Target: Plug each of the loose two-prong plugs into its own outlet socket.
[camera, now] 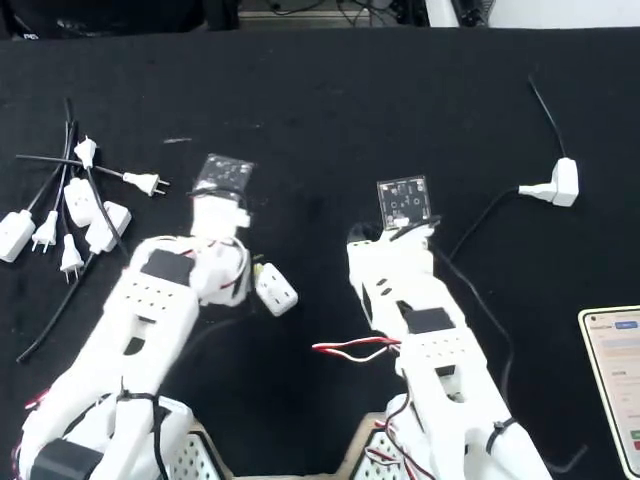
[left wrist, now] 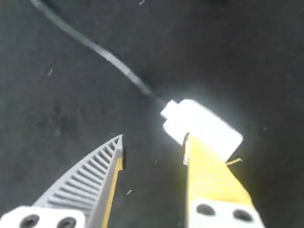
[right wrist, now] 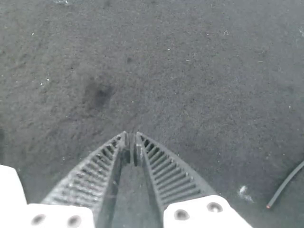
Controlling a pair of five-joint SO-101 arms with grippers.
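A white outlet socket [camera: 276, 289] lies on the black cloth beside the left arm. In the left wrist view this white block [left wrist: 202, 126] has a grey cable running away from it and touches the tip of the yellow finger [left wrist: 209, 180]. My left gripper [left wrist: 153, 142] is open, and the block sits off to the yellow finger's side, not between the jaws. My right gripper [right wrist: 131, 141] is shut on nothing above bare cloth. Loose two-prong plugs and sockets [camera: 70, 215] lie bundled at the far left, with one plug [camera: 146, 183] pointing right. Another white plug [camera: 556, 185] lies at the far right.
Black cables trail from the left bundle and from the right plug [camera: 480, 225]. A phone-like screen [camera: 615, 375] lies at the right edge. A cable end [right wrist: 285, 190] shows near my right gripper. Red and white wires [camera: 350, 348] hang between the arms.
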